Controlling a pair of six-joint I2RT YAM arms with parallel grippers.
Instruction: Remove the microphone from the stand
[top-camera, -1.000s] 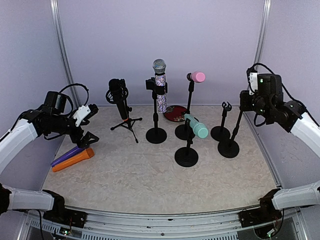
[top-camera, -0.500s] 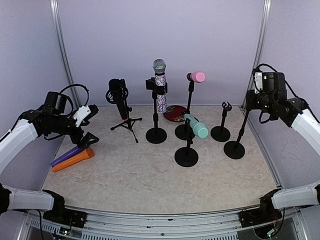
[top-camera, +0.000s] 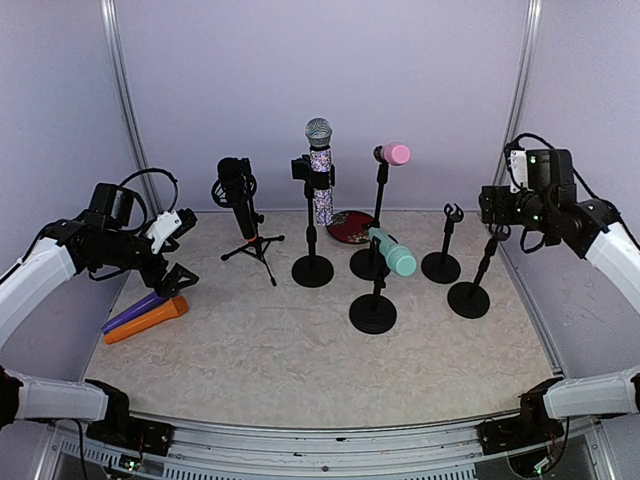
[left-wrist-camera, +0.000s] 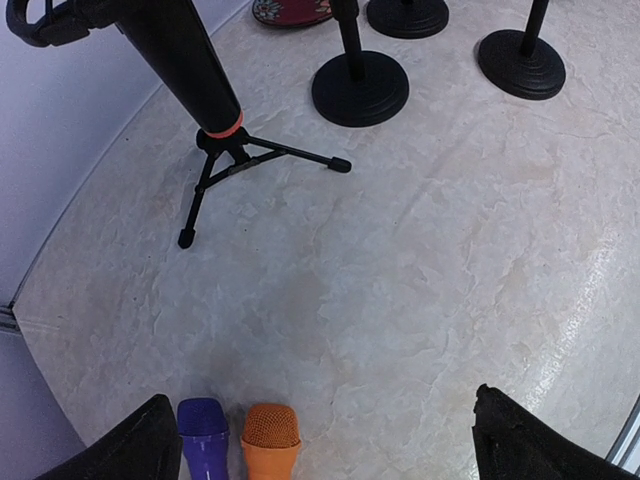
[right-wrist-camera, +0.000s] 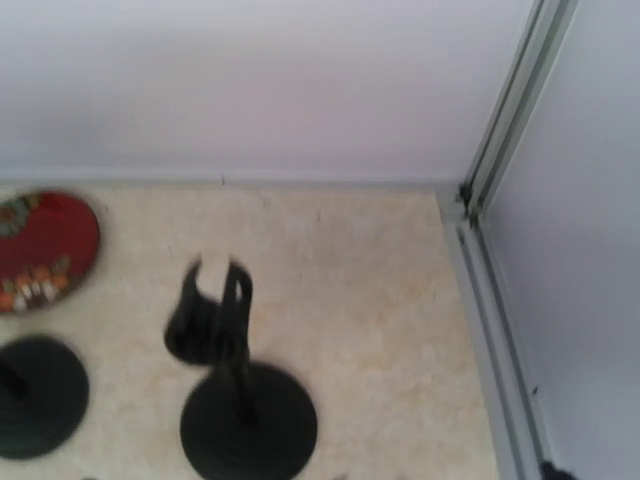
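Four mics on stands toward the back of the surface (top-camera: 300, 350). At left, black mic (top-camera: 238, 195) on a tripod (top-camera: 255, 247), tilted, head up and leaning left. Next, silver-headed mic (top-camera: 320, 170) clipped upright on a round-based stand (top-camera: 312, 268), long axis vertical, head on top, patterned body below. Further right, pink mic (top-camera: 394, 154) atop a tall stand (top-camera: 378, 210), lying near level, pink end pointing right. In front of that, teal mic (top-camera: 392, 252) on a short stand (top-camera: 373, 312), slanted, teal end down and to the right. Any print on them too small to read.

Purple mic (left-wrist-camera: 203, 425) and orange mic (left-wrist-camera: 270, 432) flat on the surface at left, side by side, touching, heads aimed toward the stands. Left gripper (left-wrist-camera: 320, 430) above them, fingers wide apart, holding nothing.

Right gripper (top-camera: 492, 208) high at right, just beside the clip of the near empty stand (top-camera: 470, 290); fingers wide apart. Far empty stand (top-camera: 442, 245) close by. Red dish (top-camera: 350, 227) behind the stands.
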